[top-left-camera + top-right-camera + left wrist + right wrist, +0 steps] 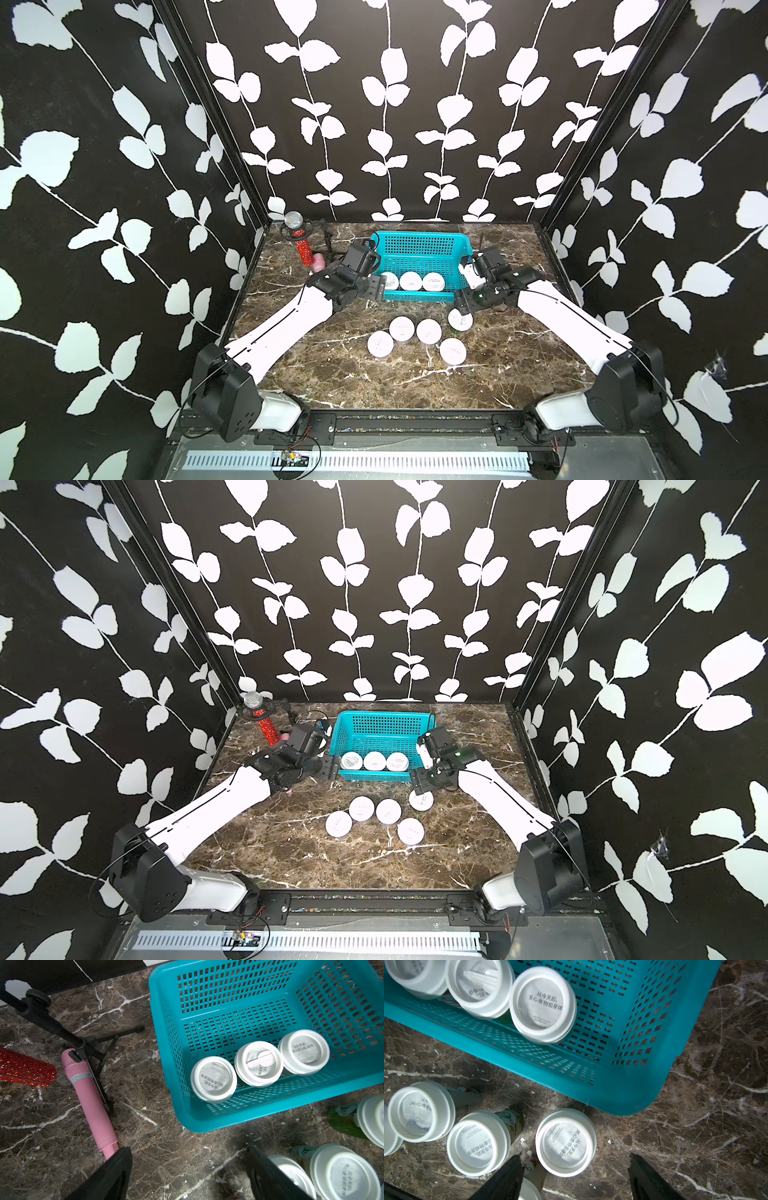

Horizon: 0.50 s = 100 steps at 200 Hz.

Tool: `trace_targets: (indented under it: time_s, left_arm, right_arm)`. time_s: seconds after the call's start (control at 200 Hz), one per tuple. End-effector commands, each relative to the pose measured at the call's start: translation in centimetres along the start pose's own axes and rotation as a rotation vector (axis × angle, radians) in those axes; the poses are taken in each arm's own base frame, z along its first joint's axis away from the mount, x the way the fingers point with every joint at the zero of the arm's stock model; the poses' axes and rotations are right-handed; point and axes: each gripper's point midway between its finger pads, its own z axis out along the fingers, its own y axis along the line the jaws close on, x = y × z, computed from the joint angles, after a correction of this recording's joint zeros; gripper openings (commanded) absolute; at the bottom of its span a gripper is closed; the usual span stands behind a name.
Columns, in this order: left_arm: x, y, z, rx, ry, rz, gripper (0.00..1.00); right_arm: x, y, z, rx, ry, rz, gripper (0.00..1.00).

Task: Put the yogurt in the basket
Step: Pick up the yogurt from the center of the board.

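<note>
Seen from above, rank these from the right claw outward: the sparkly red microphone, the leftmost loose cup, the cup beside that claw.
1. Nearest cup, right by the right gripper.
2. Leftmost loose cup, front middle.
3. Sparkly red microphone, back left corner.

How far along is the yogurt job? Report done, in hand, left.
Done: three yogurt cups sit in the basket. In hand: nothing; left gripper and right gripper are open, the right above a table cup. Left: five cups on the table.

Basket (270, 1118): glossy turquoise plastic. Yogurt lids (214, 1079): smooth white plastic. Tabletop (415, 382): polished brown marble.
</note>
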Motion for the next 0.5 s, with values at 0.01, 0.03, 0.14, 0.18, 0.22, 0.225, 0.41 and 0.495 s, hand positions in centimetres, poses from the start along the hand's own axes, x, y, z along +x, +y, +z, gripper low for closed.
trace_targets:
  time_s: [0.01, 0.03, 0.14, 0.18, 0.22, 0.225, 0.41, 0.495]
  left_arm:
    - [0.1, 0.8, -0.9, -0.017, -0.017, 0.003, 0.87]
    - [0.2, 0.8, -0.9, -0.017, -0.017, 0.003, 0.86]
    - [0.3, 0.8, -0.8, -0.017, -0.013, 0.002, 0.86]
    - [0.4, 0.8, -0.8, -0.015, -0.012, 0.0, 0.86]
    - [0.5, 0.8, -0.8, -0.016, -0.011, 0.001, 0.86]
    - [0.5, 0.8, -0.8, -0.016, -0.011, 0.001, 0.86]
    - [0.7, 0.8, -0.7, -0.017, -0.005, 0.003, 0.87]
    - [0.7, 0.8, -0.6, -0.017, -0.004, 0.002, 0.86]
  right_arm:
    - [0.7, 0.0, 0.6, 0.038, 0.039, -0.027, 0.82]
    - [0.7, 0.1, 0.6, 0.039, 0.041, -0.031, 0.82]
    - [0.9, 0.2, 1.0, 0.053, 0.056, -0.042, 0.82]
    - [1.0, 0.2, 1.2, 0.06, 0.063, -0.045, 0.82]
    - [1.1, 0.2, 1.3, 0.068, 0.071, -0.048, 0.82]
    - [1.1, 0.2, 1.3, 0.068, 0.07, -0.048, 0.82]
    - [1.2, 0.2, 1.9, 0.08, 0.082, -0.053, 0.82]
    - [1.2, 0.3, 2.1, 0.082, 0.088, -0.055, 0.82]
